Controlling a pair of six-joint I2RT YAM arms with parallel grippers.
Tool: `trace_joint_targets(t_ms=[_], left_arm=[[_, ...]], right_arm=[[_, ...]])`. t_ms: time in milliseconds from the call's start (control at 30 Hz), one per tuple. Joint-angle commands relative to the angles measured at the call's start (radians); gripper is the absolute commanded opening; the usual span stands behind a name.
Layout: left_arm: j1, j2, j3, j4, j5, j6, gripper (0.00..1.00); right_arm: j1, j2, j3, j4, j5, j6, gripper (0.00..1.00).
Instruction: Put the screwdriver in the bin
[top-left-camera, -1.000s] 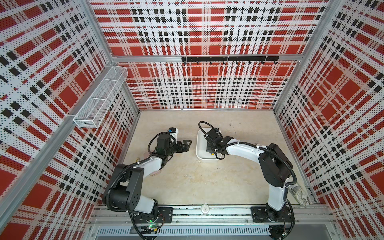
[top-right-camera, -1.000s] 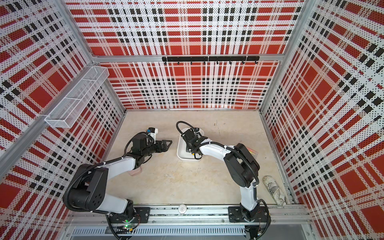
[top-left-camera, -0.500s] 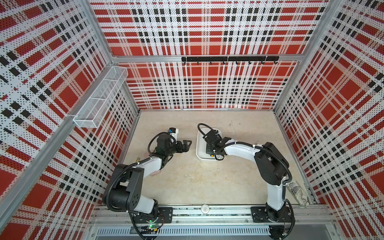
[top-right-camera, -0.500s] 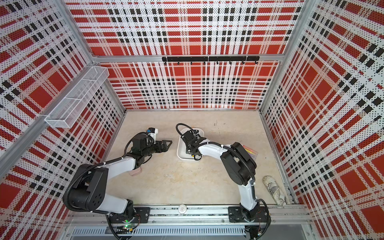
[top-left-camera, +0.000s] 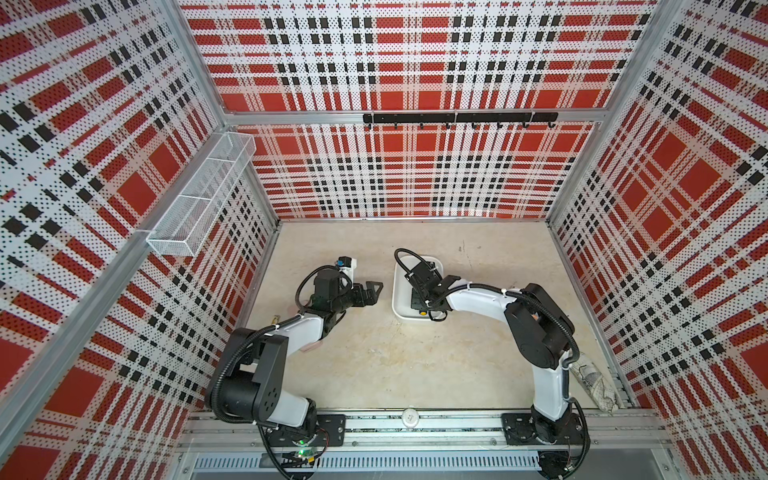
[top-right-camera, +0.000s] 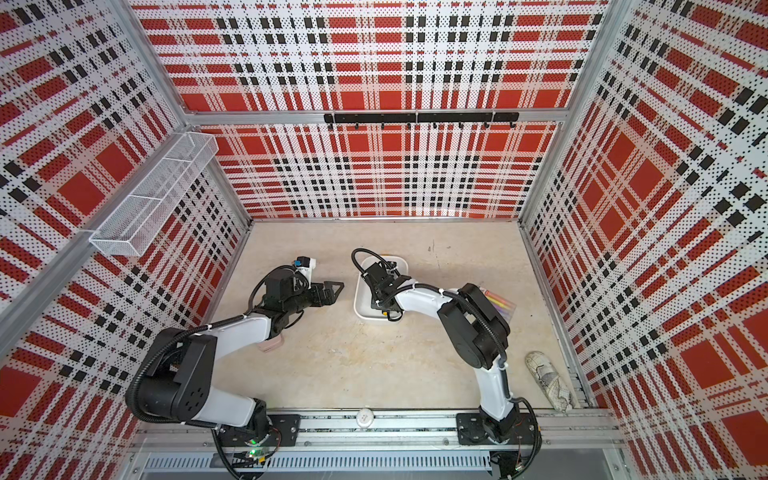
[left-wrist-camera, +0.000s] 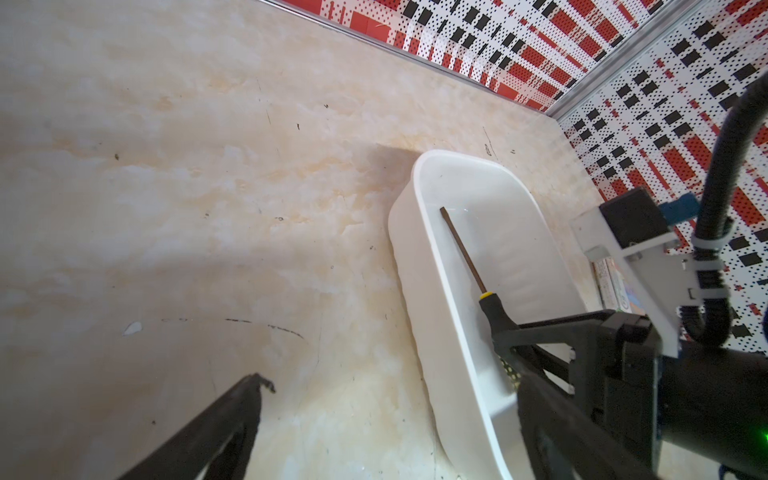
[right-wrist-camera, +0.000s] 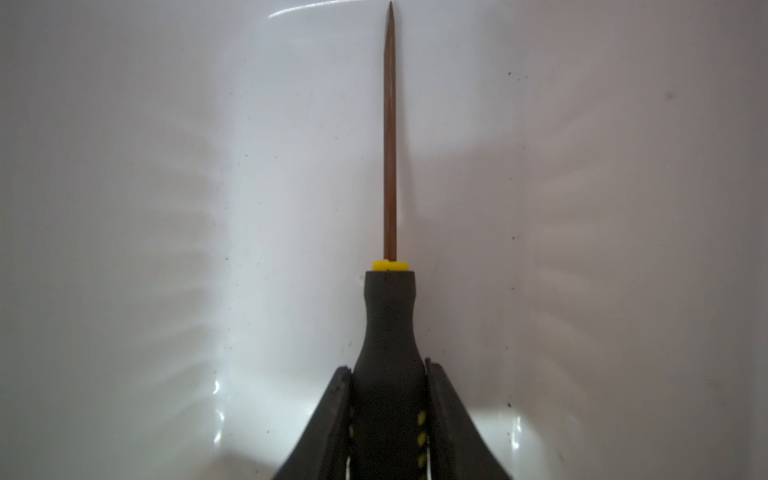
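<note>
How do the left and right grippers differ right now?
The left gripper is open and empty; the right gripper has its jaws closed against the screwdriver handle. The left gripper hovers over the table beside the bin; the right gripper is down inside the bin. Both are black.

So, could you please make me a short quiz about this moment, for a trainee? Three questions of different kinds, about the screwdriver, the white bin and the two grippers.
1. True or false: the screwdriver lies wholly outside the bin.
2. Which gripper has its fingers on both sides of the screwdriver's handle? A) left gripper B) right gripper C) neither
3. What does the left gripper hold?

Key: 1 false, its shaft is inside the bin. 2 B. 3 nothing; it is open, apart from the bin.
</note>
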Motion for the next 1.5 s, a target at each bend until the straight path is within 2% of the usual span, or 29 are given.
trace_joint_targets(t_ms=[0, 467, 600, 800, 900, 1067, 1267, 1467], left_arm=[[0.004, -0.008, -0.009, -0.005, -0.009, 0.019, 0.98], [0.003, -0.016, -0.003, -0.039, -0.04, 0.035, 0.98], [0.002, -0.018, 0.009, -0.065, -0.057, 0.045, 0.98], [-0.005, -0.012, 0.021, -0.079, -0.071, 0.048, 0.98], [-0.01, -0.01, 0.027, -0.087, -0.082, 0.052, 0.98], [-0.012, -0.011, 0.038, -0.102, -0.09, 0.056, 0.98], [-0.014, -0.013, 0.043, -0.109, -0.093, 0.061, 0.98], [-0.018, -0.008, 0.059, -0.125, -0.101, 0.068, 0.98]], right_arm=[[0.005, 0.017, 0.021, 0.016, 0.005, 0.022, 0.35], [0.005, -0.027, 0.029, -0.005, 0.025, -0.013, 0.45], [0.005, -0.058, 0.056, -0.052, 0.043, -0.092, 0.46], [0.005, -0.113, 0.064, -0.077, 0.031, -0.282, 0.45], [0.002, -0.154, 0.059, -0.082, -0.014, -0.388, 0.45], [-0.029, -0.242, 0.018, -0.1, -0.076, -0.459, 0.46], [-0.133, -0.399, -0.16, -0.032, -0.274, -0.595, 0.45], [-0.243, -0.548, -0.329, 0.061, -0.355, -0.7, 0.46]])
